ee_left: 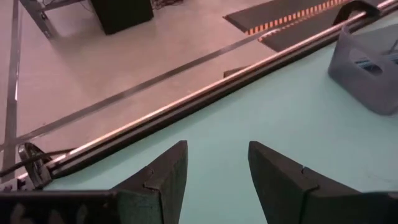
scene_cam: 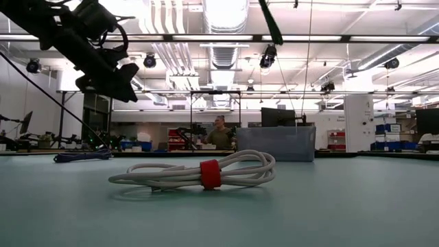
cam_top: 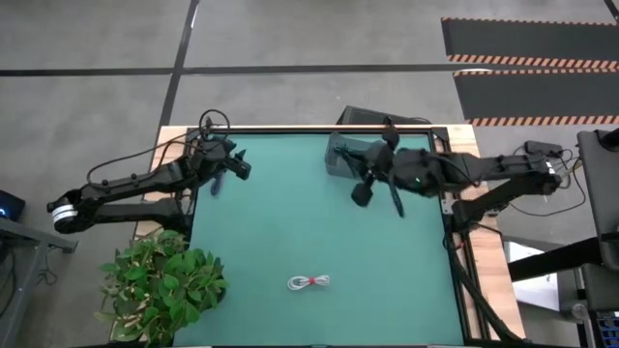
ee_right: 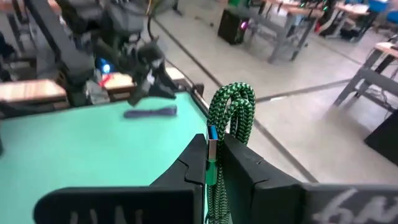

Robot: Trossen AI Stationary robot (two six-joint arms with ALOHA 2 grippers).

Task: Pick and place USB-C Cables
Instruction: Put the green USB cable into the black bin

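My right gripper (ee_right: 214, 163) is shut on the teal-green braided cable bundle (ee_right: 231, 112), above the table just in front of the grey bin (cam_top: 340, 155). The bundle also shows in the high view (cam_top: 397, 200). My left gripper (ee_left: 217, 168) is open and empty, raised over the table's far left corner. The dark blue bundle (cam_top: 217, 184) lies flat on the mat just below and beside it, and shows in the low view (scene_cam: 82, 156). The white bundle with the red band (scene_cam: 210, 174) lies flat near the table's front edge (cam_top: 309, 282). My right gripper pinches the teal-green bundle between its two fingers, around its blue connector (ee_right: 212, 135). The folded loop end (ee_right: 235, 99) sticks out past the fingertips, and the rest runs back between the fingers. The bundle is lifted clear of the table.
The grey translucent bin (scene_cam: 278, 144) stands at the far edge, right of the middle, and shows in the left wrist view (ee_left: 367, 62). A potted plant (cam_top: 160, 280) stands off the table's near left corner. A person (scene_cam: 219, 136) is far behind the table.
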